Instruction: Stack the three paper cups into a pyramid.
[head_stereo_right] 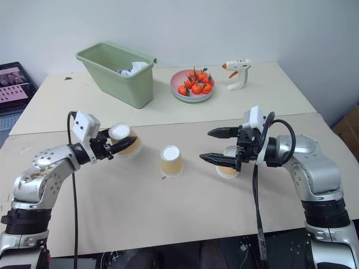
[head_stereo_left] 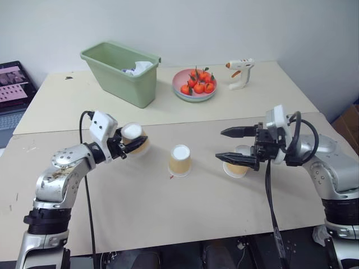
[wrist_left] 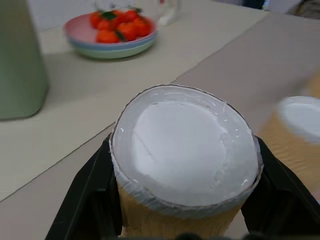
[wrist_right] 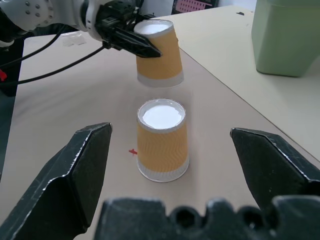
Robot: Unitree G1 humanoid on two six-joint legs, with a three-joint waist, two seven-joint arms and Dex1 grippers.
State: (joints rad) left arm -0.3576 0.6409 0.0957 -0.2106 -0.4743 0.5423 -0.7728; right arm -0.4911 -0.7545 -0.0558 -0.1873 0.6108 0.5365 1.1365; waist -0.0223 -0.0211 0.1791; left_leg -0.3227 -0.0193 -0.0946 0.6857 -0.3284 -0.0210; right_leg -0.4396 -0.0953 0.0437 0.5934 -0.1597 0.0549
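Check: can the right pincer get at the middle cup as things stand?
Probably yes. The right pincer is open, facing the middle cup, with bare table between. The third cup sits just under its lower finger and could get bumped.

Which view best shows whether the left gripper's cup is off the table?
The right wrist view: the held cup hangs in the left gripper, clear of the table, above the middle cup. The eye views show it gripped but tilted, its height unclear. The left wrist view shows mostly its white base.
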